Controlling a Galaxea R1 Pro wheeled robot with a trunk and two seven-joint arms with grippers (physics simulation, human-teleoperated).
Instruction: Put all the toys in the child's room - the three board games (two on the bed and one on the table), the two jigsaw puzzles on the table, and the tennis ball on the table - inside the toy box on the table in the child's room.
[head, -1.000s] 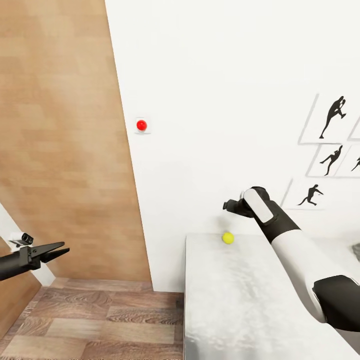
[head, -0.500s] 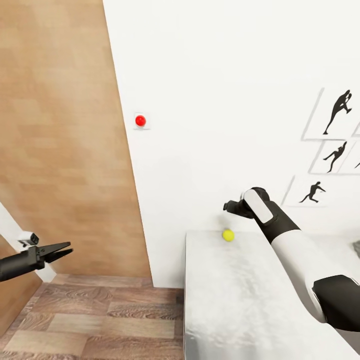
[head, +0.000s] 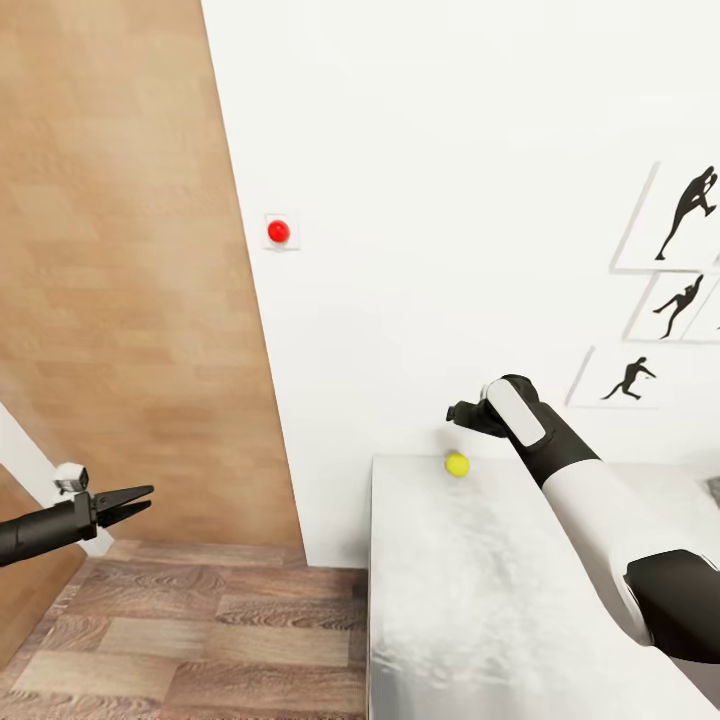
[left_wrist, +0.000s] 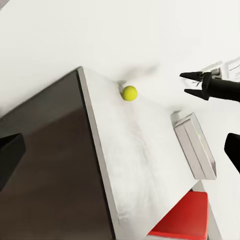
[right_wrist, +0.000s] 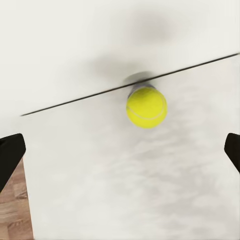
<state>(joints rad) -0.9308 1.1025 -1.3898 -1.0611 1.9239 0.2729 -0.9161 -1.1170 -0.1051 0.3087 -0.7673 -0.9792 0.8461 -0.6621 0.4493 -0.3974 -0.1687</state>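
A yellow tennis ball (head: 457, 464) rests on the white table (head: 460, 600), near its far left corner by the wall. My right gripper (head: 452, 411) hovers open a little above the ball, fingers pointing left. In the right wrist view the tennis ball (right_wrist: 146, 107) lies straight ahead between the spread fingers (right_wrist: 10, 155). Off the table's left side, my left gripper (head: 148, 498) hangs open over the floor and holds nothing. The left wrist view shows a flat grey-white box (left_wrist: 195, 145) farther along the table, and a red object (left_wrist: 182, 222) beyond it.
The white wall stands right behind the ball, with a red button (head: 279, 231) and framed silhouette pictures (head: 685, 215) on it. A wooden panel (head: 120, 280) fills the left. Wood floor (head: 200, 640) lies beside the table's left edge (head: 372, 600).
The camera has shifted, so the wall pictures sit higher and further right. My left gripper has crept a little to the right. The right gripper and the ball hold their places.
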